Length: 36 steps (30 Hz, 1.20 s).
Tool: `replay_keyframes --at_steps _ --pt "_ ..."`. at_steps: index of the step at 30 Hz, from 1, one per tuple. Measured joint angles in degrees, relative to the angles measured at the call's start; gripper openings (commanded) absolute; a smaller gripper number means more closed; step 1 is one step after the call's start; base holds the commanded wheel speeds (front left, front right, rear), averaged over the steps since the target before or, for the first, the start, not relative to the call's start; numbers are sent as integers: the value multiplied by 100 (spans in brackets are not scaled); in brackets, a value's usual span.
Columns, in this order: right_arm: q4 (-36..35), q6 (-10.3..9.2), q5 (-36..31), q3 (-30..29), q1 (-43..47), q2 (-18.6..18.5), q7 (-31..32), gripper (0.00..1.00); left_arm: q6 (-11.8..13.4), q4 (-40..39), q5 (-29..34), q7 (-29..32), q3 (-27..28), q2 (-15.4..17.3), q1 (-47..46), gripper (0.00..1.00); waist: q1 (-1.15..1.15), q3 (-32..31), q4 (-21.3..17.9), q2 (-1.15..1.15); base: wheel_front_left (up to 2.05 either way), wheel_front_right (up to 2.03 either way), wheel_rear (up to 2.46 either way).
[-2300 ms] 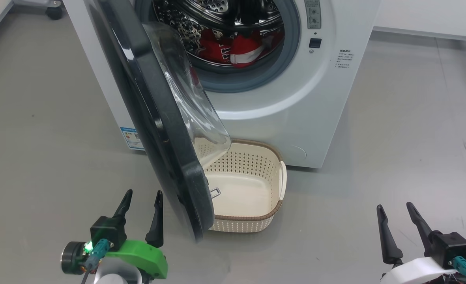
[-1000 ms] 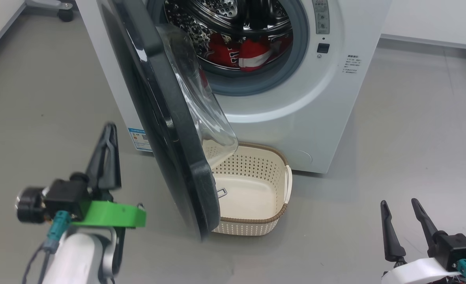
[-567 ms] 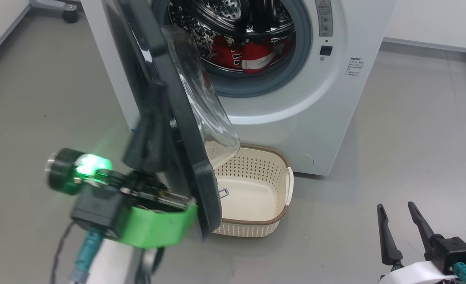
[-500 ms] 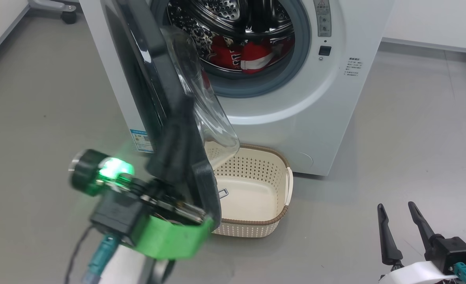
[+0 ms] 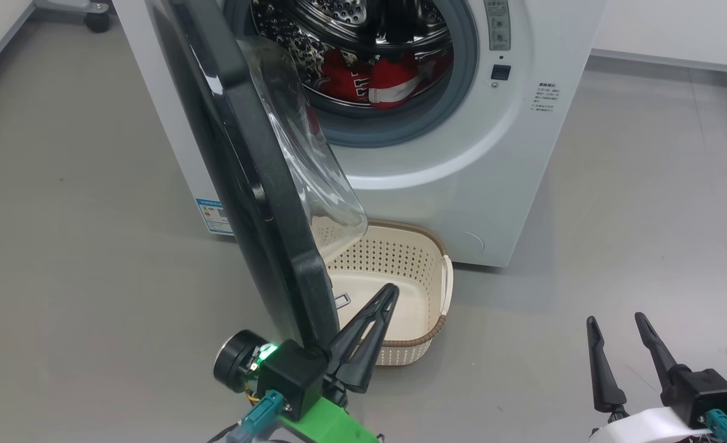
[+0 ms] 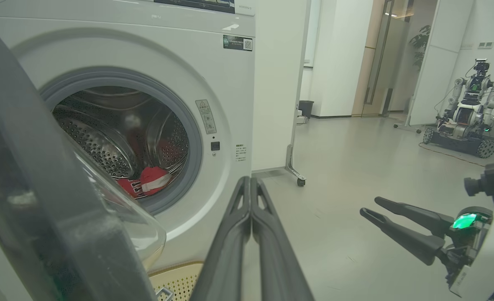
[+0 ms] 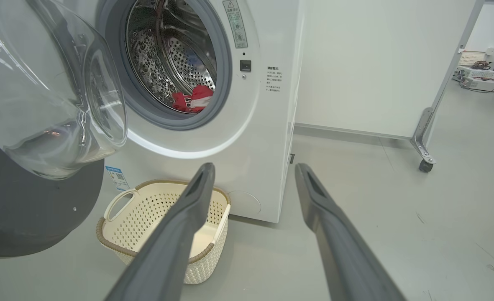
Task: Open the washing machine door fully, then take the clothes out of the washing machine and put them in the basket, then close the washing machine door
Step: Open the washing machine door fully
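While the washing machine door (image 5: 258, 203) stood part-open above the basket (image 5: 443, 289) on the floor, I held left fingers (image 5: 369, 326) shut, empty, just inside its lower edge; right fingers (image 5: 600, 369) spread, idle. Clothes (image 5: 369, 80) in drum. Next, I judged: sweep door outward.

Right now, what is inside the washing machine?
In the washing machine, red clothes with white trim lie low in the holey steel drum. Anything under them is covered; the door hides the drum's left side.

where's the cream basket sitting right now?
The cream perforated plastic basket sits on the grey floor at the foot of the white front-loading washing machine, centre of the head view, its left part hidden by the open black-rimmed round door.
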Motion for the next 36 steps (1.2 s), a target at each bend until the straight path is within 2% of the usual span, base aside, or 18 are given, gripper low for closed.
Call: replay_keyframes --at_steps 6,17,36 --pt "-34 13 -18 -15 -3 -9 0 100 192 334 -37 46 160 0 72 0 0 59 -58 0 0 0 0" --pt "-64 18 -48 -77 -4 -24 0 100 376 600 -34 37 550 -2 73 0 0 108 -94 0 0 0 0" --pt "-81 74 -48 -163 -5 7 0 100 408 690 1 24 724 -45 129 0 0 148 9 0 0 0 0"
